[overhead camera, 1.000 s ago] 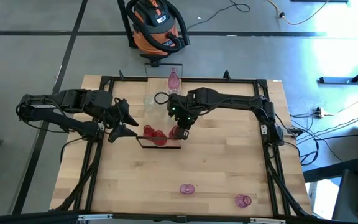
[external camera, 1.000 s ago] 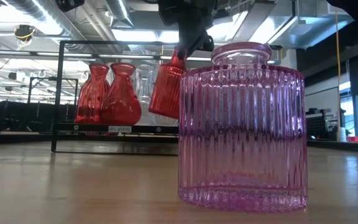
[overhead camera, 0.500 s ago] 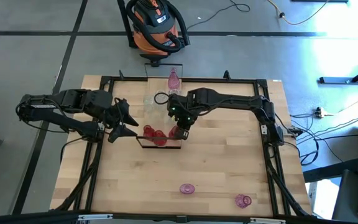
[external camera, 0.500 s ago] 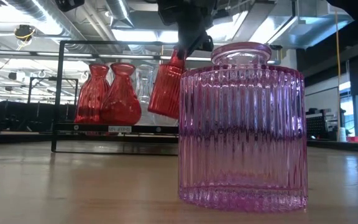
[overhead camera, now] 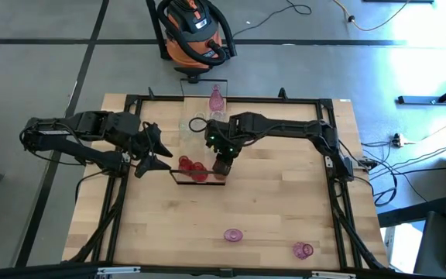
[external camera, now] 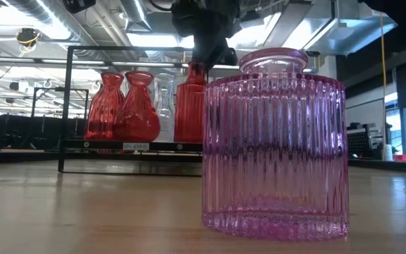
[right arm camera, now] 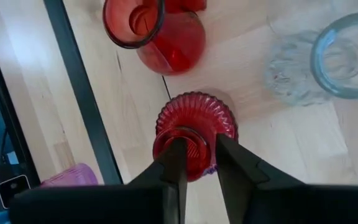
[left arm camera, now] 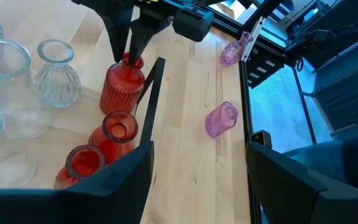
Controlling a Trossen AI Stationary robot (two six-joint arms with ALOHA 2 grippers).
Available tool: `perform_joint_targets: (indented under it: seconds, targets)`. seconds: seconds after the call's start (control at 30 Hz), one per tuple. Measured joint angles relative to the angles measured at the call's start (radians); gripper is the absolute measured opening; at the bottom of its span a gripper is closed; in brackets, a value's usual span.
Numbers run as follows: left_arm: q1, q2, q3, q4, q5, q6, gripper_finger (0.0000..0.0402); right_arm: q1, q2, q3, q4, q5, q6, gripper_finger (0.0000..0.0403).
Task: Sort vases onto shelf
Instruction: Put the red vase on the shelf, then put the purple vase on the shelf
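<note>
A ribbed red vase (right arm camera: 194,118) stands upright on the shelf (left arm camera: 82,118), next to two round red vases (left arm camera: 120,127) (left arm camera: 86,163) and several clear ones (left arm camera: 58,78). My right gripper (right arm camera: 197,144) points down over it, open, with one finger in the vase's mouth and the other outside its neck (left arm camera: 132,60). A pink vase (overhead camera: 216,98) stands at the shelf's far end. My left gripper (overhead camera: 152,152) waits open to the left of the shelf, holding nothing. My right gripper comes at the ribbed red vase from above, one finger inside the mouth and the other outside the neck (right arm camera: 194,138). I cannot tell whether they still touch the neck. The vase stands on its own base on the shelf.
Two pink vases (overhead camera: 233,234) (overhead camera: 303,249) stand on the tabletop near its front edge; one fills the low view (external camera: 275,141). The shelf's black frame (right arm camera: 82,106) runs close beside the ribbed vase. A black rail frame (overhead camera: 327,155) borders the table.
The ribbed red vase hung tilted from my right gripper, its base clear of the shelf. It has now swung upright and stands on the shelf beside the two round red vases.
</note>
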Motion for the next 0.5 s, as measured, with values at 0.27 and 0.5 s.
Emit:
perform_joint_targets:
  seconds: [0.27, 0.5]
  targets:
    - [0.000, 0.000, 0.000, -0.001, 0.000, 0.001, 0.0247, 0.000, 0.000, 0.000, 0.065, -0.032, 0.009, 0.0074]
    - [0.000, 0.000, 0.000, -0.007, 0.000, 0.003, 0.0247, 0.000, 0.000, 0.000, 0.075, -0.033, 0.024, 0.0075]
